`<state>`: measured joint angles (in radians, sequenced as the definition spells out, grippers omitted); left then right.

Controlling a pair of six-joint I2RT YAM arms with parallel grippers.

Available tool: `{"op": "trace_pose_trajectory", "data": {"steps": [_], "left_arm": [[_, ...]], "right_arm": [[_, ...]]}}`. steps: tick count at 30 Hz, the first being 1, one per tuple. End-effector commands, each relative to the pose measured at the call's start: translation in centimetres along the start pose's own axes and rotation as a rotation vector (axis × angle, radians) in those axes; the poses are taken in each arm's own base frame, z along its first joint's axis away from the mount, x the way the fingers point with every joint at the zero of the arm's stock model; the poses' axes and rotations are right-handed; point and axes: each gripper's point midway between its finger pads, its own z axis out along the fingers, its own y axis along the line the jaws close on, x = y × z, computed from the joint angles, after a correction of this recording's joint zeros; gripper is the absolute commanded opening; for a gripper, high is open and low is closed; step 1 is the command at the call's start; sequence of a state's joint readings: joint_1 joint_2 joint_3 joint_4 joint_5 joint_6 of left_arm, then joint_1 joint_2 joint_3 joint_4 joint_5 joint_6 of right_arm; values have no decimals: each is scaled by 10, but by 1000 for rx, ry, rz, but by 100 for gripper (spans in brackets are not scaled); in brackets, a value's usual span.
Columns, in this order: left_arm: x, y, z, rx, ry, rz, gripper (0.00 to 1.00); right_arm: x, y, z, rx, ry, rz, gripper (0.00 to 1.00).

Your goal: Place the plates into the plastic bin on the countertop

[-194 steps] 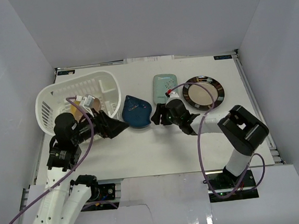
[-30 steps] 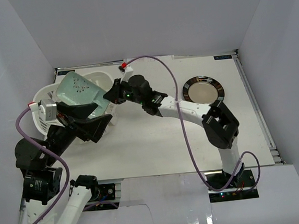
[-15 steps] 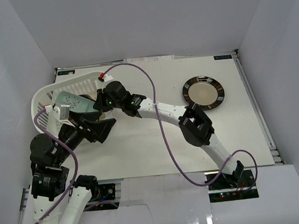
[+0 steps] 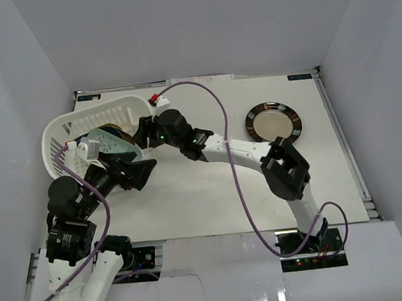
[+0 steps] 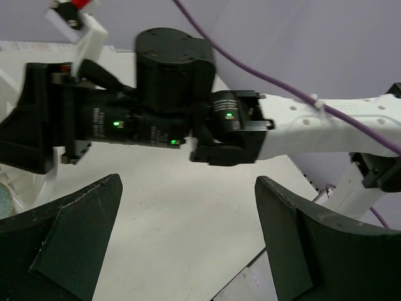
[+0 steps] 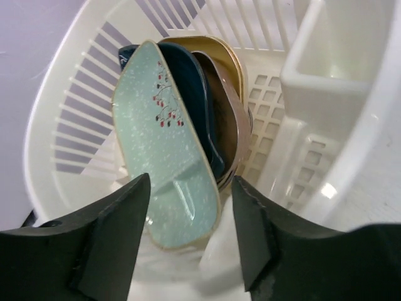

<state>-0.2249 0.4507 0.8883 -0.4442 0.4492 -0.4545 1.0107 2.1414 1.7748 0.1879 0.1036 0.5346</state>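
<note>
The white plastic bin [image 4: 72, 123] stands at the table's left. In the right wrist view the bin [image 6: 75, 94] holds several plates on edge: the pale teal rectangular plate [image 6: 163, 150] in front, then the dark blue one [image 6: 195, 103], a brown one [image 6: 224, 116] and a yellow-rimmed one [image 6: 213, 45]. My right gripper [image 6: 191, 232] is open, its fingers either side of the teal plate's lower end. From above it [image 4: 138, 136] is at the bin's right rim. My left gripper [image 4: 136, 174] is open and empty over the table beside the bin. The round black-rimmed beige plate [image 4: 273, 124] lies at the right.
The right arm [image 5: 169, 106] stretches across the left wrist view, just beyond the open left gripper [image 5: 188, 244]. The bin has a square side compartment [image 6: 338, 56]. White walls close in the countertop [image 4: 211, 185] on three sides.
The teal plate has come down from above the bin and now stands inside against the other plates. The right gripper has moved left and up to the rim. The left arm has risen.
</note>
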Motion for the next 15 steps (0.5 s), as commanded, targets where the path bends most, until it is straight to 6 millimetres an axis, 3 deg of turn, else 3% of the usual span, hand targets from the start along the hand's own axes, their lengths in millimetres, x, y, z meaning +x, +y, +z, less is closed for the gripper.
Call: {"op": "trace_pose_trajectory", "data": {"steps": [1,2,3,5,6,7,8,9,10,11,12,13,15], "left_arm": [[4,7,2,-27,8,11,98],[7,9,3,-28,14,10,98],[8,9,3,-27,16,10,98],[15,13,5,-29,28,7,98],[17,14,5,-25,27,11,98],[26,18,7,-30,45,4,98],[29,20,7,-31,49,4,98],[33,20,7,-25,58,1,98],[37,19,6,-16,62,2,98],[44,22,7,-18,73,-3,98],[48,22,7,-11,83,-6,98],[54,23,7,-3,91,-3,98],[62,22,8,15,107,-6,98]], "right_arm": [[-105,18,-63,-60,-274,3,63],[-110,6,-74,-40,-293,12,64],[-106,-8,-97,-18,-298,26,68],[-110,-60,-124,101,-333,52,71],[-88,-88,-149,163,-314,92,74],[-90,-129,-169,240,-341,132,73],[-80,-155,-185,286,-344,166,74],[-50,-187,-215,366,-331,205,74],[-41,-212,-235,434,-355,261,74],[-53,-243,-272,521,-445,295,75],[-42,-263,-291,583,-464,323,76],[-12,-303,-323,714,-478,374,79],[-1,-324,-354,784,-531,424,82]]}}
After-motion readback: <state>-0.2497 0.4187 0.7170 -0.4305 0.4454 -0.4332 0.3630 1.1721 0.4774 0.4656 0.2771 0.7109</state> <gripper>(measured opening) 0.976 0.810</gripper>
